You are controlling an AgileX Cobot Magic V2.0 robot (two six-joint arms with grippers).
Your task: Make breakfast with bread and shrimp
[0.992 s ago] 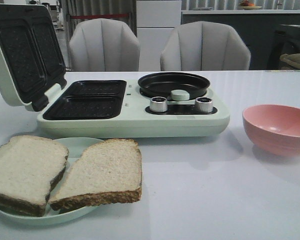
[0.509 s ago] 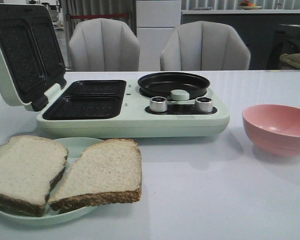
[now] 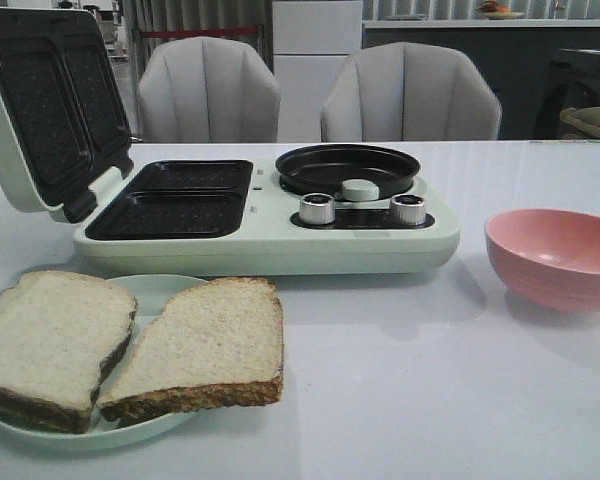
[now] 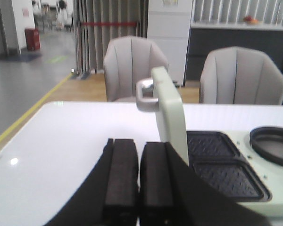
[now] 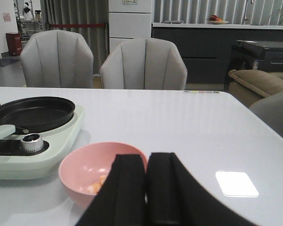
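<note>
- Surface (image 3: 430, 400): a white tabletop that carries everything listed below; two grey chairs (image 3: 208, 90) stand behind its far edge.
- Bread (image 3: 205, 345): two square slices with dark crusts lie flat and side by side on a pale green plate (image 3: 155, 292) at the near left. Their inner edges touch, and the left slice (image 3: 45, 340) overhangs the plate rim.
- Breakfast maker (image 3: 270, 240): a pale green appliance just behind the plate. Its lid (image 3: 40, 110) is raised and tilted back to the left, exposing two dark ridged grill trays (image 3: 175, 200). On the right half sits a round black pan (image 3: 347, 168), with a small pale green knob (image 3: 360, 188) in front of it and two silver dials (image 3: 317, 208) on either side of the knob.
- Pink bowl (image 3: 555, 255): upright on the surface, to the right of the appliance and apart from it.
- Shrimp (image 5: 95, 186): small orange-pink pieces at the bottom of the pink bowl, seen only from the right wrist.
- Left claw (image 4: 139, 176): slightly open, the two black pads a little apart with nothing between them, above the surface beside the raised lid.
- Right claw (image 5: 147, 188): slightly open and empty, pads a little apart, directly in front of the pink bowl's near rim.
</note>
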